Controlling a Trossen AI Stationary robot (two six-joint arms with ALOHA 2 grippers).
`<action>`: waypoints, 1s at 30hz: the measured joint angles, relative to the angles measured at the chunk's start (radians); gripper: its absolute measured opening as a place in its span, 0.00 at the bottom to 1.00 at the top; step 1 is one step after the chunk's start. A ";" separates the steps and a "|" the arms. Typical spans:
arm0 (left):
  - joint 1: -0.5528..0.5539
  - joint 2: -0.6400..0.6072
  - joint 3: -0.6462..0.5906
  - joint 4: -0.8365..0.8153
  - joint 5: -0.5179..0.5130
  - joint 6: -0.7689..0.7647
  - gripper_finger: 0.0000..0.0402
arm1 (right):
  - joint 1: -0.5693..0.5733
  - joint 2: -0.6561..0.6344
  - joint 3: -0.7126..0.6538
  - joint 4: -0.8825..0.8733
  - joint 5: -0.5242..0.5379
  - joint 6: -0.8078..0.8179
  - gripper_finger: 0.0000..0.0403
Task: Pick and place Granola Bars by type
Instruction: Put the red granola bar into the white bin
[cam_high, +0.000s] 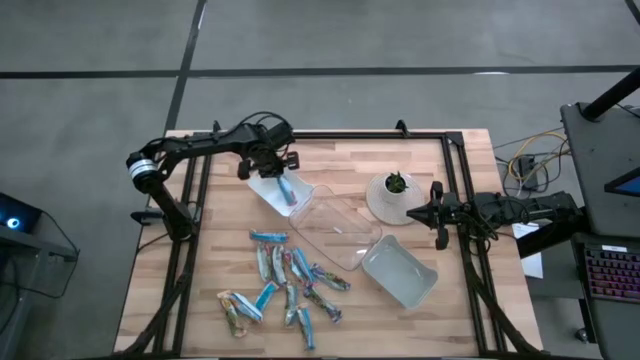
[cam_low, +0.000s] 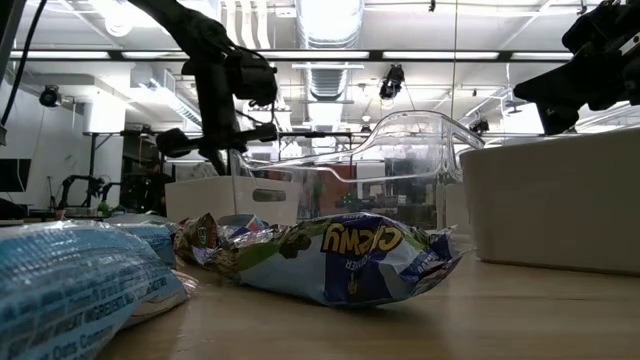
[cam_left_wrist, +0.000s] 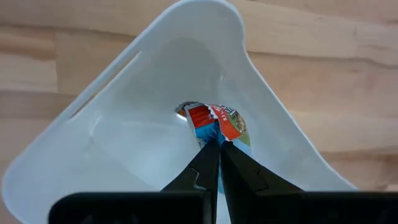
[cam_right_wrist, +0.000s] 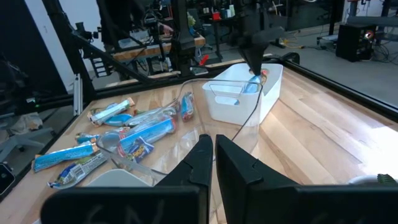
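Observation:
My left gripper (cam_high: 278, 172) hangs over the far white tray (cam_high: 268, 192), shut on a blue granola bar with a red and orange end (cam_left_wrist: 214, 121). The bar reaches down into that tray (cam_left_wrist: 124, 124). The right wrist view shows the same bar (cam_right_wrist: 255, 84) below the left fingers. Several more granola bars (cam_high: 290, 282) lie loose on the table's near left part, and one fills the foreground (cam_low: 350, 255) in the low view. My right gripper (cam_high: 415, 212) waits shut at the table's right side, holding nothing. My left gripper pinches the upper end of the bar's wrapper (cam_left_wrist: 211, 137) between its two fingers. The fingers come from above, pointing steeply down. The bar hangs below them inside the white tray; whether its lower end touches the tray floor, I cannot tell.
A clear plastic tray (cam_high: 335, 232) lies mid-table beside the far white tray. A second white tray (cam_high: 400, 272) stands nearer and to the right. A small potted plant on a white dish (cam_high: 395, 195) sits just beside my right gripper.

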 joint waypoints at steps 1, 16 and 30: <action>0.000 0.000 -0.001 0.000 0.000 -0.028 0.00 | 0.000 0.000 0.000 0.000 0.000 0.000 0.03; -0.002 0.000 -0.002 0.000 -0.004 -0.173 0.00 | 0.000 0.000 0.000 0.000 0.000 0.000 0.03; -0.003 0.000 -0.003 0.000 -0.009 -0.084 0.05 | 0.000 0.000 0.000 0.000 0.000 0.000 0.03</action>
